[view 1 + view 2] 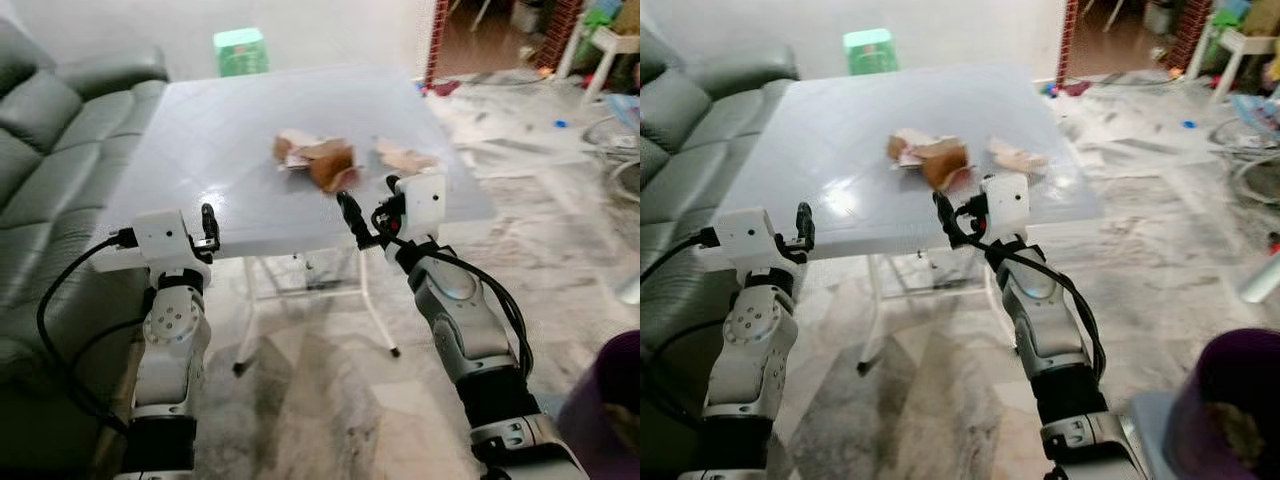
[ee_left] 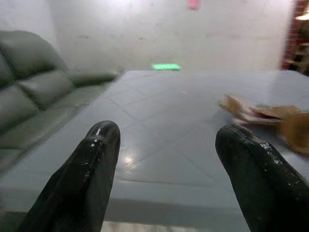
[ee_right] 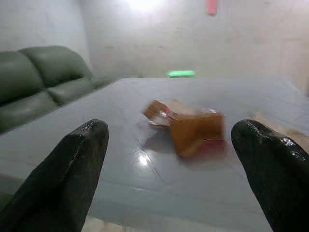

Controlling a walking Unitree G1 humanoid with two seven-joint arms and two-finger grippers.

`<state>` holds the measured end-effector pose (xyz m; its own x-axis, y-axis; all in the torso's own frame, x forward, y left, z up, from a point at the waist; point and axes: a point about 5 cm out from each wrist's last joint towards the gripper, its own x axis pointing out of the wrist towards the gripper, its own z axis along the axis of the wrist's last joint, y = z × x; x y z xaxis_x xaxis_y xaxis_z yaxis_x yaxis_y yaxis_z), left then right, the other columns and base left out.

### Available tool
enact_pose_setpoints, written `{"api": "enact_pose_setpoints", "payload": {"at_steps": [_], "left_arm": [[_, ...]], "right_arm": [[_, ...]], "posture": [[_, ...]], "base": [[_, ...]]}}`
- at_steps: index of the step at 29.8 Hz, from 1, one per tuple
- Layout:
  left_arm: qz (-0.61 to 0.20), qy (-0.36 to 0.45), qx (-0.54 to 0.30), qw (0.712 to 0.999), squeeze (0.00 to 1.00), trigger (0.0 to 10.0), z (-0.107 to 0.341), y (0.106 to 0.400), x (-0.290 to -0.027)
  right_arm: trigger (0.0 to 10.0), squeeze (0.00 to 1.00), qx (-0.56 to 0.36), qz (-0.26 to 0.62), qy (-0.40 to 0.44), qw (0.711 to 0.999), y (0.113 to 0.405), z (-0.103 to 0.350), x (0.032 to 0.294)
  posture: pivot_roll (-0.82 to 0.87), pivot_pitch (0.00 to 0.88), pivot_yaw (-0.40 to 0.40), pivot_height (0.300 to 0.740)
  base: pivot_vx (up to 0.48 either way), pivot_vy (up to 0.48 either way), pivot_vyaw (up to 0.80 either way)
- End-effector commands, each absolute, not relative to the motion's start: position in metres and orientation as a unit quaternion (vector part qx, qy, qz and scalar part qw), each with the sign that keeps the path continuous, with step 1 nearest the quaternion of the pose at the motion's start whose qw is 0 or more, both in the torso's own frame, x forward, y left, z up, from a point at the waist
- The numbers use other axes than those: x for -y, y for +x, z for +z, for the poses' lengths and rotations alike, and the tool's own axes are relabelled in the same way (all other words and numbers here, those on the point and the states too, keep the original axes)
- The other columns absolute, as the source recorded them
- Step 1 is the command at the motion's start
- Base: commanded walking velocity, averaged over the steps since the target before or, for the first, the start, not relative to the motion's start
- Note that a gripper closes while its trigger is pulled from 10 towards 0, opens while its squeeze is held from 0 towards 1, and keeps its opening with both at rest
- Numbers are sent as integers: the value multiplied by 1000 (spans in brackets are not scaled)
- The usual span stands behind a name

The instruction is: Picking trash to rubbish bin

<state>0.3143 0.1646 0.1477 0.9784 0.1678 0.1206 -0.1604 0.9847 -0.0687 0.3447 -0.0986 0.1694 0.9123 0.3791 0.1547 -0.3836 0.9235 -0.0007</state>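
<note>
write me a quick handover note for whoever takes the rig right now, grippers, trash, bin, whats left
Left gripper: open, empty, held at the near edge of the pale grey square table.
Right gripper: open, empty, at the near edge facing the trash.
Trash: crumpled brown cardboard box with flattened brown card pieces beside it, and a torn tan paper scrap further right, all lying on the table.
Purple rubbish bin: by the robot's right side, some contents inside.
Left: those three pieces are on the table, not in the bin.
</note>
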Motion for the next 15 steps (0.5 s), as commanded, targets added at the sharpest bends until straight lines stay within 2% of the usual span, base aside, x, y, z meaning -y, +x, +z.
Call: {"api": "enact_pose_setpoints", "payload": {"at_steps": [1,13,15], "left_arm": [[86,-19,64,994,0,10000,150,314,-168],[82,-15,57,995,0,10000,147,315,-168],[26,-18,47,998,0,10000,143,317,-156]], "right_arm": [[10000,0,89,193,17,977,346,177,97],[10000,0,103,172,14,979,347,180,101],[10000,0,114,133,2,985,349,182,112]], "posture": [[-30,38,42,740],[-26,38,42,740],[-23,36,40,740]], "base": [[0,480,0],[0,480,0],[0,0,0]]}}
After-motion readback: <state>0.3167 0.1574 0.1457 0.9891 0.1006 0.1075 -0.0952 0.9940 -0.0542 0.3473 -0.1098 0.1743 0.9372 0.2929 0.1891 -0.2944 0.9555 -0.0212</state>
